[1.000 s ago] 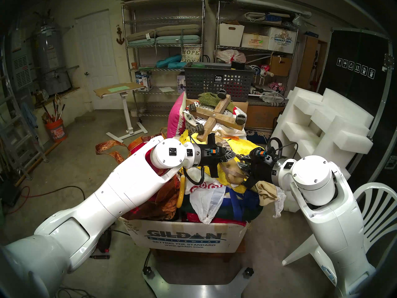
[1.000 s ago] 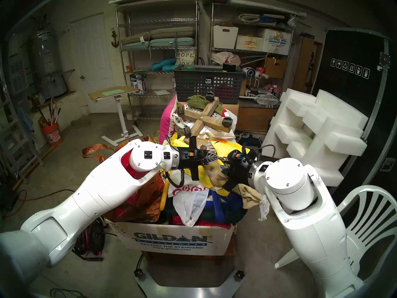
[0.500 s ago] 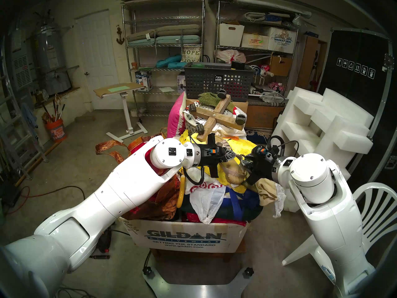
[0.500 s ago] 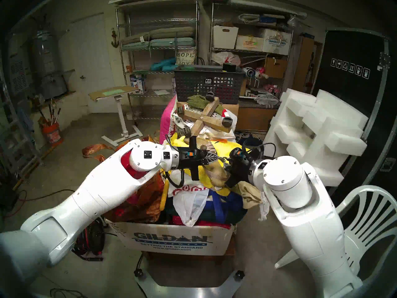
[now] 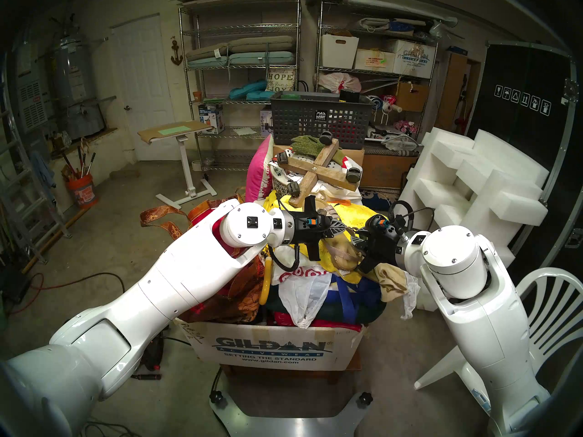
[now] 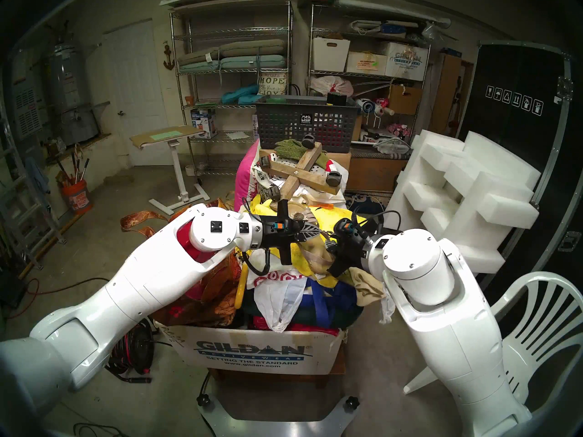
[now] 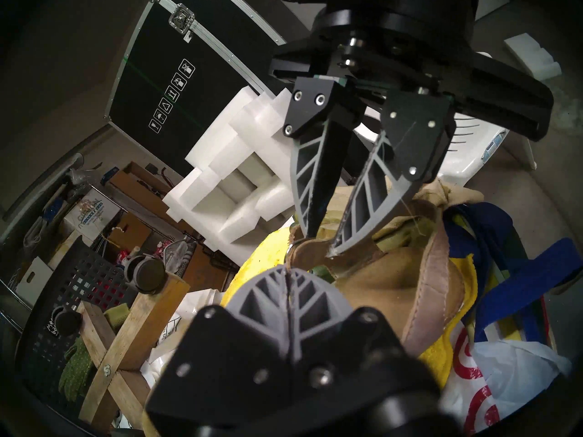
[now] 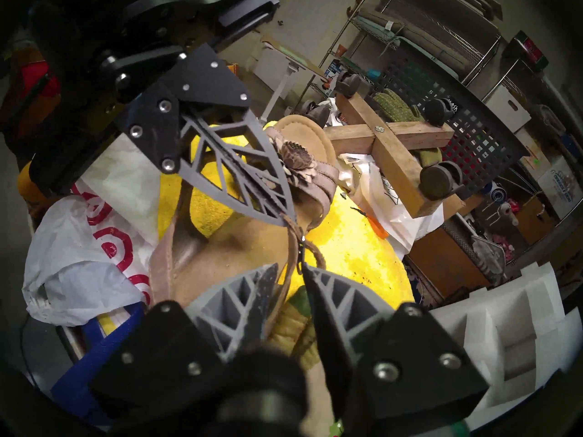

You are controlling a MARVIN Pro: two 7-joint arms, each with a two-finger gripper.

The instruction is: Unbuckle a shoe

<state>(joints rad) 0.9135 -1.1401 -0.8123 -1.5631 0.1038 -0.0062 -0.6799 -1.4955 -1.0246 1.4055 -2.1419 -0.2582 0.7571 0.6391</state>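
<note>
We have the tan wedge sandal [image 8: 202, 247] lying on the yellow towel [image 8: 353, 241] at the top of the heap that fills the Gildan cardboard box [image 5: 274, 348], its toe end with the leather flower ornament [image 8: 291, 154] pointing away from us toward the wooden caster cross [image 8: 391, 143] and the dark mesh basket [image 5: 318, 118]. Our left gripper [image 7: 288, 270] reaches in from the left with its ribbed fingers pressed flat together, and in the right wrist view its tip pinches the thin braided ankle strap [image 8: 291, 226], just above the small metal buckle [image 8: 302, 241]. Our right gripper [image 8: 290, 270] comes in from the opposite side, over the heel end of the sandal, with its jaws partly apart; the strap runs down between its two fingertips, and the buckle sits right at the tip of the finger [image 8: 334, 294] on the right of that view. From the left wrist view, the right gripper's two fingers straddle the brown back strap [image 7: 310, 250] with a clear gap between them, their tips touching or nearly touching the leather; we cannot tell for certain whether they are squeezing anything. A white plastic bag with red rings [image 8: 94, 237] lies beside the sandal, and a blue strap [image 7: 520, 288] lies beside the towel on the heap.
</note>
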